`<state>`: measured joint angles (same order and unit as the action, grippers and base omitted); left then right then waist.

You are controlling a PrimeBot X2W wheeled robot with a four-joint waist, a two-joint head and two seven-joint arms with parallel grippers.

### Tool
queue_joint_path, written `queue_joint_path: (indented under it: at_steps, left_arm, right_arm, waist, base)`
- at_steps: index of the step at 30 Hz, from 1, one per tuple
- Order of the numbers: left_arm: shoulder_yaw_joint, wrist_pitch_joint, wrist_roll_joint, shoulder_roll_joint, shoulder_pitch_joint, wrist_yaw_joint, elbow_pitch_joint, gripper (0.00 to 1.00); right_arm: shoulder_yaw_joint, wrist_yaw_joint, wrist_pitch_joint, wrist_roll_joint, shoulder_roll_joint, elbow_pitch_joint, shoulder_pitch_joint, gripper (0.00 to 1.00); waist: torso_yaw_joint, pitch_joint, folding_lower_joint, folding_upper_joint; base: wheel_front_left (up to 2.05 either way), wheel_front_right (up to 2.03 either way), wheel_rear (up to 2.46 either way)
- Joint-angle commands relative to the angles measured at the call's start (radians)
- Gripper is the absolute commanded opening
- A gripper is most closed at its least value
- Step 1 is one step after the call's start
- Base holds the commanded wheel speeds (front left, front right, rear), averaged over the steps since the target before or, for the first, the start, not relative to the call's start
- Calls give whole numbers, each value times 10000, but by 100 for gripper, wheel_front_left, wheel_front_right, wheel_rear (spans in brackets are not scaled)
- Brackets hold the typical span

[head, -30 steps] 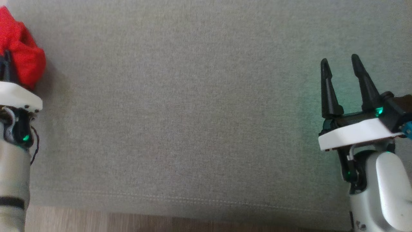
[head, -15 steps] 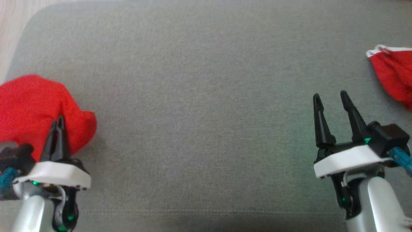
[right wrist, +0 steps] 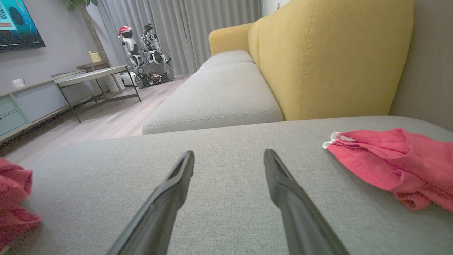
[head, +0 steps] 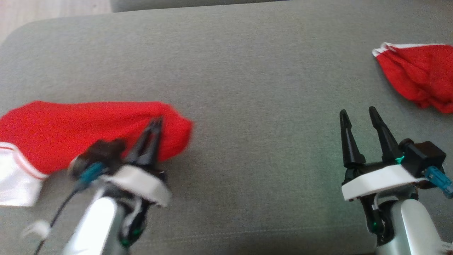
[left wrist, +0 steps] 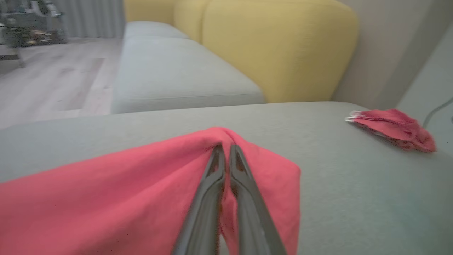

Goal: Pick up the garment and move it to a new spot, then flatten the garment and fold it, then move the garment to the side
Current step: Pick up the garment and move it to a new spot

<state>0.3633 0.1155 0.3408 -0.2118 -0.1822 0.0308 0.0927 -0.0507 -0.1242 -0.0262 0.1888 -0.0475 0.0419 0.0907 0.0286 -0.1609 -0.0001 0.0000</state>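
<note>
The left gripper [left wrist: 223,148] is clamped on the red garment [left wrist: 106,191], its two dark fingers [left wrist: 207,198] pressed together with a ridge of cloth pinched at the tips; the fabric peaks at those tips and falls away to the gripper's left and beneath it onto the grey cushion [head: 247,71]; a white band [head: 14,180] with a thin red stripe ends the garment far out to the gripper's left; the arm is blurred in the head view, and the pinched part is raised off the cushion; the right gripper [head: 358,115] has its fingers spread with nothing between them, over bare cushion, well apart from the garment; a second red cloth [head: 417,74] with a white edge lies crumpled beyond and to the right of that gripper, not touching it; a yellow backrest [right wrist: 318,60] rises past the cushion ahead of both grippers.
</note>
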Motion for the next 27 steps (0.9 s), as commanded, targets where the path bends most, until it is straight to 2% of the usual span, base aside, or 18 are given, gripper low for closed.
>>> queue_joint_path:
  at_steps: [1,6,12,18,23,24,25,26,27]
  left_arm:
    - [11,-3,-178,109,-841,178,-168,0]
    - [1111,-23,-500,797,-1945,568,440,0]
    - [1646,404,-709,1226,-3134,672,1094,0]
    - [1799,613,-658,1393,-3746,645,1601,0]
    - [2074,403,-334,1450,-3737,747,2535,0]
    - [2137,318,-251,1457,-3684,767,2734,45]
    - [2206,269,-174,1465,-3634,789,2879,95]
    - [2267,280,-135,1468,-3595,805,2977,100]
    - [2307,326,-103,1464,-3534,815,3039,100]
  right_arm:
    - [-294,-65,-55,108,-28,-371,365,100]
    - [-557,-65,-120,293,-28,-340,552,100]
    - [-777,-65,-266,481,-28,-287,691,100]
    - [-768,-65,-410,602,-28,-194,658,100]
    - [-759,-65,-515,665,-28,-88,651,100]
    - [-747,-65,-533,673,-28,-66,649,100]
    - [-743,-65,-547,679,-28,-44,649,100]
    - [-748,-65,-559,683,-28,-21,656,100]
    - [-750,-65,-567,680,-28,6,659,100]
  waist:
    - [290,-97,1,0]
    - [1010,-386,1,0]
    - [1968,-811,1,0]
    - [2451,-1012,1,0]
    - [2513,-1061,1,0]
    - [2468,-1051,1,0]
    - [2402,-1038,1,0]
    - [2331,-1016,1,0]
    - [2243,-981,1,0]
  base:
    - [0,0,0]
    - [0,0,0]
    - [0,0,0]
    - [0,0,0]
    - [0,0,0]
    - [0,0,0]
    - [0,0,0]
    - [0,0,0]
    - [0,0,0]
